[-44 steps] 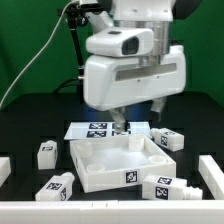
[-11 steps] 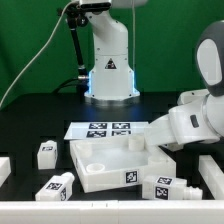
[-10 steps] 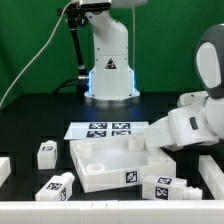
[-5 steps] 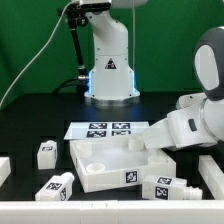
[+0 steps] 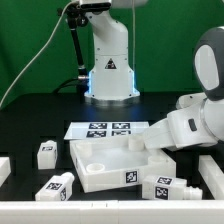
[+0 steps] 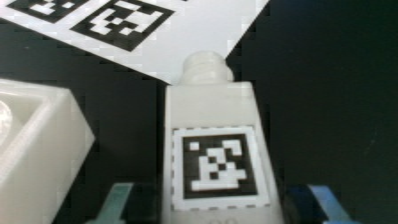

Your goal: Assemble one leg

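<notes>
Item: the leg (image 6: 214,130), white block with a black-and-white tag on its upper face, lying flat on the black worktop (image 5: 35,125); one long side runs just beside the outer wall of the white tray (image 6: 36,125); its narrow stub end points at the edge of the marker board (image 6: 125,25); whether stub and board touch cannot be told. Claw (image 6: 217,203): closed on the leg's tagged end, gripping it between the fingers (image 6: 121,203), one to each side. In the exterior view the arm (image 5: 192,125) hides this leg, at that view's right. Spare pegs on the worktop: one (image 5: 46,153), another (image 5: 57,186), a third (image 5: 163,186).
</notes>
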`<action>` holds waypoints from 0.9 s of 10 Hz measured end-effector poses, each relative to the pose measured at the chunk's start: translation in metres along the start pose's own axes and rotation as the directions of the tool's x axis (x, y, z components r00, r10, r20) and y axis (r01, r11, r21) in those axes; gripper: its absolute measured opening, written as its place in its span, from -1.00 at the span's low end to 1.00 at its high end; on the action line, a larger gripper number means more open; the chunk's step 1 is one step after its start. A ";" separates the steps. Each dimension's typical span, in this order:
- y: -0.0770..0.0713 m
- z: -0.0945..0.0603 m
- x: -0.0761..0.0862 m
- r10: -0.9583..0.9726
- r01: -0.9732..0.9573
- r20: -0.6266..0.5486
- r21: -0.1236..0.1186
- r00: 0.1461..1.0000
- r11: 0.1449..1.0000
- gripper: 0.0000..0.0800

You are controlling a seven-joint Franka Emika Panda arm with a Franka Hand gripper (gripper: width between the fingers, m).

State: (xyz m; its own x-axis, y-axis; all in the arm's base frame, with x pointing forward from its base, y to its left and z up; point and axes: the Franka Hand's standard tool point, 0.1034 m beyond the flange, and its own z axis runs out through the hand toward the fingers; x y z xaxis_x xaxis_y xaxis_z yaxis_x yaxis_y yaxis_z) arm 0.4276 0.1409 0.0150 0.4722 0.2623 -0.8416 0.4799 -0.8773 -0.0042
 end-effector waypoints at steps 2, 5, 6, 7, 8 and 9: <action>0.002 -0.024 -0.042 -0.023 0.023 -0.010 0.012 1.000 1.000 -0.29; 0.012 -0.044 -0.076 -0.051 0.051 -0.069 -0.003 0.996 0.999 -0.29; 0.011 -0.044 -0.069 -0.053 0.052 -0.104 -0.006 0.993 0.999 -0.29; 0.014 -0.049 -0.063 -0.048 0.047 -0.182 -0.012 0.982 0.999 -0.29; 0.015 -0.052 -0.063 -0.044 0.041 -0.245 -0.018 0.968 0.999 -0.29; 0.017 -0.055 -0.060 -0.040 0.034 -0.327 -0.025 0.944 0.999 -0.29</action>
State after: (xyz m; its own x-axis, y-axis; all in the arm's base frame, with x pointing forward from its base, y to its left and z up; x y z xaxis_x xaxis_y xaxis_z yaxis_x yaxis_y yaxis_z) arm 0.4481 0.1318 0.0952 0.6683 0.4146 -0.6176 0.5140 -0.8576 -0.0195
